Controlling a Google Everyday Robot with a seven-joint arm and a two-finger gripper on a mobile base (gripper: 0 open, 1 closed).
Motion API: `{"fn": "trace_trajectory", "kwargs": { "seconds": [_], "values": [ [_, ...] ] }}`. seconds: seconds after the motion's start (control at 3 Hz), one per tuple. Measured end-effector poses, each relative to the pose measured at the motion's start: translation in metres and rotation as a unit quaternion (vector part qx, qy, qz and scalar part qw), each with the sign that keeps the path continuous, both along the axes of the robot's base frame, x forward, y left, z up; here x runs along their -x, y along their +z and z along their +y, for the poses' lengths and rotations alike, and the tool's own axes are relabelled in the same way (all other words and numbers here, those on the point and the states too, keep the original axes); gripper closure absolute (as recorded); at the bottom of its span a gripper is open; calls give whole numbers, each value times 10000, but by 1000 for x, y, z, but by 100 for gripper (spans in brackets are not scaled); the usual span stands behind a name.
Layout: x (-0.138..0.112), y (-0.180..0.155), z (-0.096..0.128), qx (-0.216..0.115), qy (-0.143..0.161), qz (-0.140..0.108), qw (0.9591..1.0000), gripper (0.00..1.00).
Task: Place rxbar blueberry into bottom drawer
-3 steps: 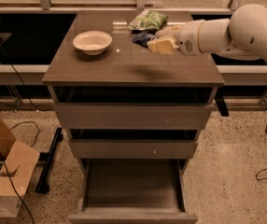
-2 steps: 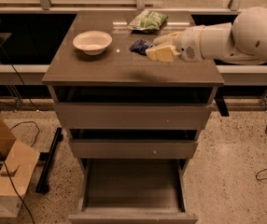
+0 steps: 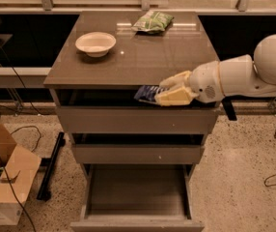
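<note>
My gripper (image 3: 166,92) is shut on the rxbar blueberry (image 3: 148,94), a flat navy-blue bar with pale print. It holds the bar in the air at the front edge of the cabinet top, right of centre. The bar's left end sticks out past the cream fingers (image 3: 174,96). The bottom drawer (image 3: 137,193) is pulled open directly below, a wide shallow tray with nothing in it. The two drawers above it are closed.
A white bowl (image 3: 95,43) sits at the back left of the cabinet top (image 3: 128,62). A green crinkled bag (image 3: 152,21) lies at the back centre. A cardboard box (image 3: 5,178) and cables lie on the floor at left.
My gripper has carried the bar from the back right of the top, near the green bag, forward to the front edge, and lower.
</note>
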State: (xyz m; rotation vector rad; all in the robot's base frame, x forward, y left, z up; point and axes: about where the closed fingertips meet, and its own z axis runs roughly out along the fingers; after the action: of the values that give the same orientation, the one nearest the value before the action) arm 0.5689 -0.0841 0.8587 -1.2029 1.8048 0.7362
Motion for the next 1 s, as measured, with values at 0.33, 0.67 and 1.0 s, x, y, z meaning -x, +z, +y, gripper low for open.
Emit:
{"fn": "trace_trajectory", "kwargs": {
  "seconds": [0.33,0.67,1.0],
  "values": [
    [59,-53,1,171,335,711,9968,100],
    [100,-123,5,160,206,1525,9880,100],
    [79,-181,8,142,-151,1713,9850,100]
  ]
}}
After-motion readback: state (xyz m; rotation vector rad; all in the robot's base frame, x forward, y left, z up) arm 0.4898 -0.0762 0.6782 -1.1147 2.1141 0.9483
